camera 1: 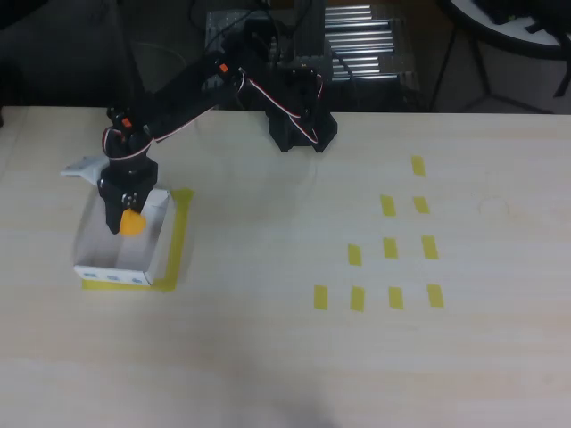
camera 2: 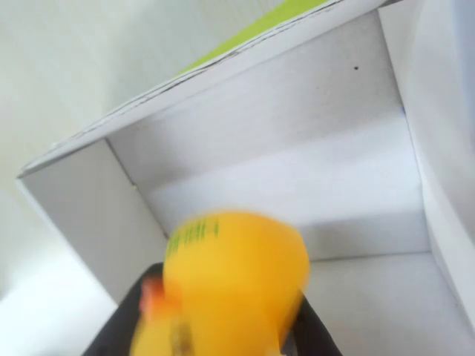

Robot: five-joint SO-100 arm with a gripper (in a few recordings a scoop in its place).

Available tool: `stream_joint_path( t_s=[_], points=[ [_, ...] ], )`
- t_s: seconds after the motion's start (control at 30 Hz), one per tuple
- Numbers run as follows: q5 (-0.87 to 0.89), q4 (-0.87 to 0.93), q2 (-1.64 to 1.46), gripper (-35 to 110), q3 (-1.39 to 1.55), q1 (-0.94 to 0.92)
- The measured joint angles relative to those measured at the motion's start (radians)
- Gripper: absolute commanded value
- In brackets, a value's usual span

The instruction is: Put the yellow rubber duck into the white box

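Closest to the wrist camera, the yellow rubber duck (camera 2: 234, 282) sits between the dark fingers (camera 2: 122, 330) of the gripper (camera 2: 223, 337), its jaws opening around the toy. Behind it lie the floor and upright walls of the white box (camera 2: 297, 111), with a strip of yellow tape (camera 2: 252, 33) past the far wall. From overhead, the gripper (camera 1: 125, 218) opens around the duck (camera 1: 133, 223) over the box (camera 1: 94, 234) at the table's (camera 1: 285, 357) left side, the black arm (camera 1: 187, 89) reaching from its base. Small tape rectangles (camera 1: 390, 248) lie well apart to the right.
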State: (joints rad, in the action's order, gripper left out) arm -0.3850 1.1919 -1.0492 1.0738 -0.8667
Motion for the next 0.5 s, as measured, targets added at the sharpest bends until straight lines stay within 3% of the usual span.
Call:
stream_joint_path(
  t_s=[0.23,0.5],
  points=[
    [-0.035,0.0,0.006,27,0.0,0.0],
    [-0.029,0.029,0.003,1,0.0,0.009]
  ],
)
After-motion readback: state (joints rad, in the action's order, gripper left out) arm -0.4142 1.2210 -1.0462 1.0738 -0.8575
